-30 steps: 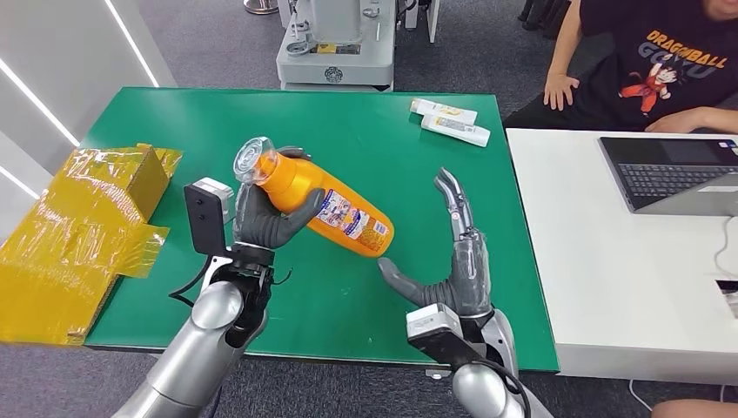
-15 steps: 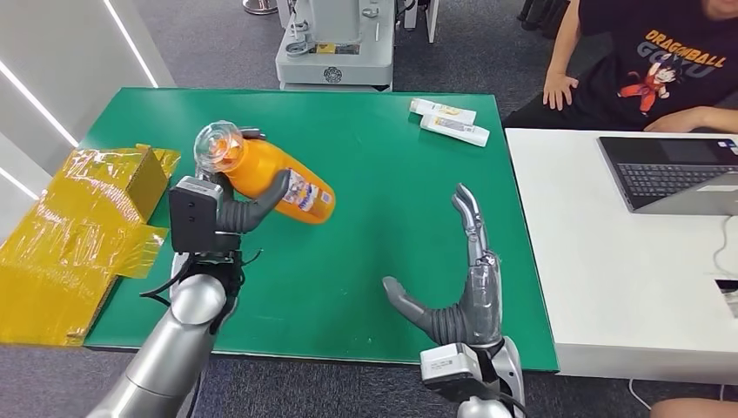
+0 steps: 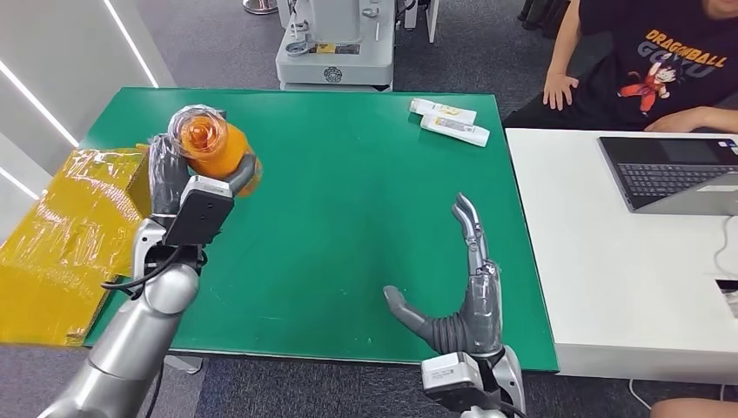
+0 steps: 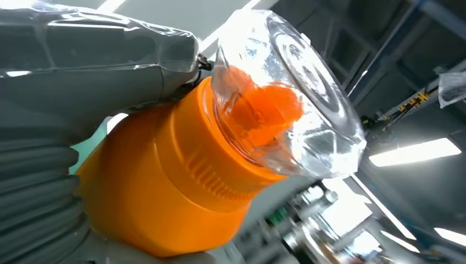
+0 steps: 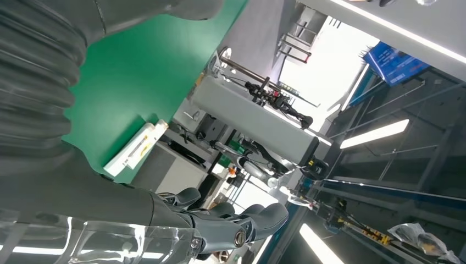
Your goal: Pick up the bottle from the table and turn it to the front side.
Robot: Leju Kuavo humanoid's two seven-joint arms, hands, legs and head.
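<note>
Bottle up, mid-turn

My left hand (image 3: 187, 178) grips the orange bottle (image 3: 211, 146) above the green table's (image 3: 365, 226) left edge, clear cap toward me; my right hand (image 3: 461, 300) hangs open, empty, near the front edge. Next I'd rotate until the label faces front.

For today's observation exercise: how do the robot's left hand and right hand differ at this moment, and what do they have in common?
The left hand grips the orange bottle; the right hand holds nothing. The left hand's fingers wrap around the bottle, while the right hand's fingers are spread, one pointing up and away. The left hand is raised near the table's left edge; the right hand is raised too, by its near edge. Both are grey, many-fingered hands on silver arms.
</note>
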